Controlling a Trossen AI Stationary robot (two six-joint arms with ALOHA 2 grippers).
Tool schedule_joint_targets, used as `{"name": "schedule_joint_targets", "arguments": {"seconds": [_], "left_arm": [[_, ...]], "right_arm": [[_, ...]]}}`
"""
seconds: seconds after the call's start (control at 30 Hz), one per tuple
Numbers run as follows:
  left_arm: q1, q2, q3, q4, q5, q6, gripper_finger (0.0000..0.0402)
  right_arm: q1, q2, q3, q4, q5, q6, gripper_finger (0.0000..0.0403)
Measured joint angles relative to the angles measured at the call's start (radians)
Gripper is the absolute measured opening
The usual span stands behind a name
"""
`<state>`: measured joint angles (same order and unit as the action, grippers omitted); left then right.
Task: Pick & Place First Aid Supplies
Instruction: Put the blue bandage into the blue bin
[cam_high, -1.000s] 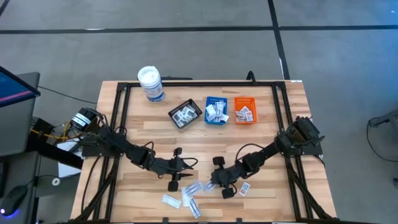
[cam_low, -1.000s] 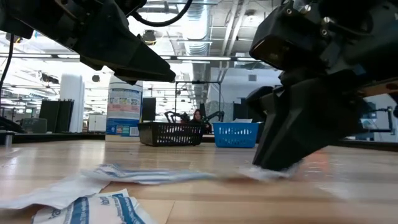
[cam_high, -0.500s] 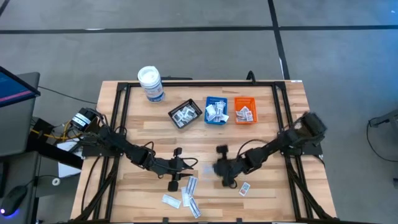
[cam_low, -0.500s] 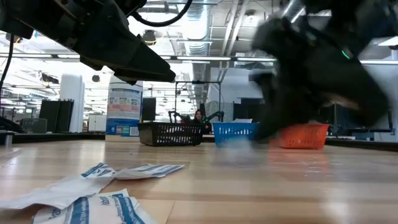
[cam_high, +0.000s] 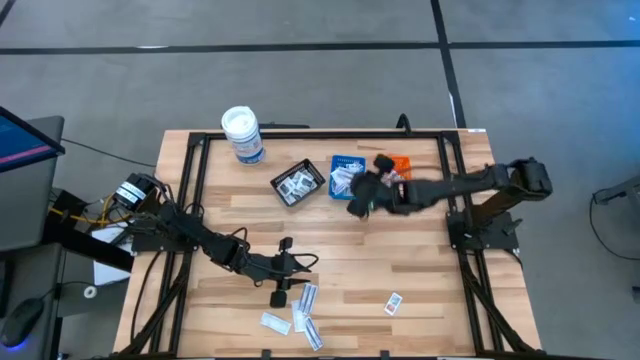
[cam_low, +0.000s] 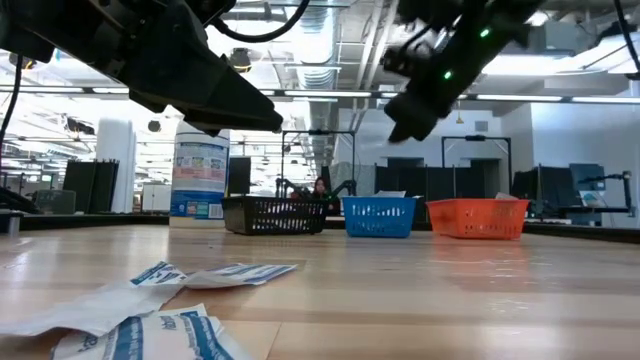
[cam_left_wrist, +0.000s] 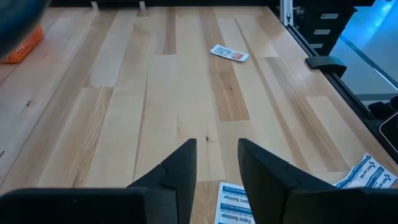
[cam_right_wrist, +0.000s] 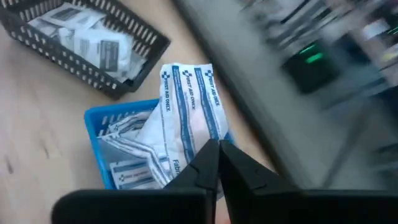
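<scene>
The right gripper (cam_high: 358, 203) is hanging over the blue tray (cam_high: 340, 163), pinching 1 blue-striped packet (cam_right_wrist: 188, 112) — fingers closed on it. The left gripper (cam_high: 300, 274) is waiting low, slightly parted, beside loose packets (cam_high: 305, 299) on the table (cam_high: 420, 260).

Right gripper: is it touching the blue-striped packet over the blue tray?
Touching. In the right wrist view the right gripper is pinched on the blue-striped packet's lower edge, above the blue tray.
</scene>
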<state>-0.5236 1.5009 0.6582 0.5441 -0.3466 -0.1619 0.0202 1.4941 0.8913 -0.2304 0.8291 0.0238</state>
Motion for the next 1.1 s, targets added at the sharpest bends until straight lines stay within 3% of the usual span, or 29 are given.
{"name": "schedule_joint_targets", "arguments": {"seconds": [0.1,0.17,0.4,0.63,0.73,0.87,1.1], "left_arm": [[0.0,0.0,0.0,0.002,0.0,0.0,0.0117],[0.0,0.0,0.0,0.002,0.0,0.0,0.0117],[0.0,0.0,0.0,0.002,0.0,0.0,0.0117],[0.0,0.0,0.0,0.002,0.0,0.0,0.0117],[0.006,0.0,0.0,0.003,0.0,0.005,0.0117],[0.02,0.0,0.0,0.002,0.0,0.006,0.0117],[0.032,0.0,0.0,0.002,0.001,0.008,0.0117]], "right_arm": [[-0.108,0.015,0.0,0.008,-0.238,0.005,0.002],[-0.156,0.042,0.0,0.01,-0.312,0.01,0.0034],[-0.205,0.125,0.001,0.022,-0.308,0.011,0.008],[-0.142,0.123,0.001,0.055,-0.331,0.004,0.0098],[-0.132,0.127,0.003,0.089,-0.396,-0.03,0.0095],[-0.182,0.172,0.003,0.085,-0.578,-0.024,0.0091],[-0.261,0.23,0.062,0.062,-0.607,0.003,0.0091]]}}
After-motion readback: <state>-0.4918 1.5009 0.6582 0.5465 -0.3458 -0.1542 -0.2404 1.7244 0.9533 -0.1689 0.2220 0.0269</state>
